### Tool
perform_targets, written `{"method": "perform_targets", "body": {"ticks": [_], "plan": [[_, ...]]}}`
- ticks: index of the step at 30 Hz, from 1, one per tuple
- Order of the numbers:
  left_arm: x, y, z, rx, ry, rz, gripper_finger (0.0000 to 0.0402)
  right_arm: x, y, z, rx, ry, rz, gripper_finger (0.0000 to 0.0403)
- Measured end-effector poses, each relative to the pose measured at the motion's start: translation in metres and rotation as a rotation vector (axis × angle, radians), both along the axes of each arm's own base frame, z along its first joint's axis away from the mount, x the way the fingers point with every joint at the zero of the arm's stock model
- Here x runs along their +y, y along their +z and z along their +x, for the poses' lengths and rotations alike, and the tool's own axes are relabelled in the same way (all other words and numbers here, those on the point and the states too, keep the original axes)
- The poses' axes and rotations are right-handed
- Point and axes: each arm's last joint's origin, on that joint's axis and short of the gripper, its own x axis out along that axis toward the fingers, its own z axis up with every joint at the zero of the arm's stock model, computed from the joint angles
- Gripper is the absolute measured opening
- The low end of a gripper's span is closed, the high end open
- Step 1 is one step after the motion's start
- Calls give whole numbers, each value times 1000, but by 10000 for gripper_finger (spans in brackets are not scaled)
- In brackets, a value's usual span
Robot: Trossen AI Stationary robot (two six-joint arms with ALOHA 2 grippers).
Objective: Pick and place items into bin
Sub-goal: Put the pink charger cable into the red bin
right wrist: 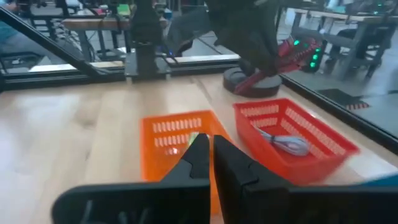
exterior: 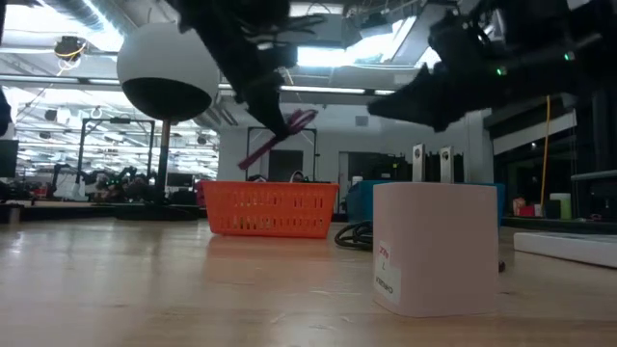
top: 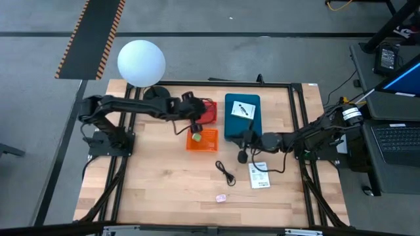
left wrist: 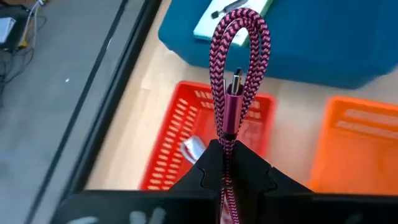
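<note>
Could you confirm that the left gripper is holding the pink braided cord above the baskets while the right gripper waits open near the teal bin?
One detail is off: the right gripper is shut, its fingers pressed together in the right wrist view, and it holds nothing. The rest stands: the left gripper is shut on the pink braided cord above the red basket and orange basket, beside the teal bin.

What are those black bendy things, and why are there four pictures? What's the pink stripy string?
The black bendy things are two robot arms at a wooden table. One picture looks down from above, one peeks across the tabletop, and two come from cameras on the arms' wrists. The left gripper is pinched shut on a pink-and-black braided cord, holding it above a red plastic basket and an orange plastic basket. The right gripper is shut and holds nothing. Also on the table: a teal box, a white printed packet, a black cord and a tiny pink piece.
</note>
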Motion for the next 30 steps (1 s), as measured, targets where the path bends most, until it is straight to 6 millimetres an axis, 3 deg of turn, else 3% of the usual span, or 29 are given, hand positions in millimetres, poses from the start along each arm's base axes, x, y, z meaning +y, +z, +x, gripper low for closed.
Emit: {"method": "perform_targets", "body": {"ticks": [8,18,30], "plan": [[29,-9,26,96,-1,25,8,-2,-12,-11,27,-8,40,5],[57,-39,29,196,79,-32,8,-2,-12,-11,33,-1,-1,5],[58,-44,29,191,76,-92,38,-2,-11,-10,29,0,-12,5]]}}
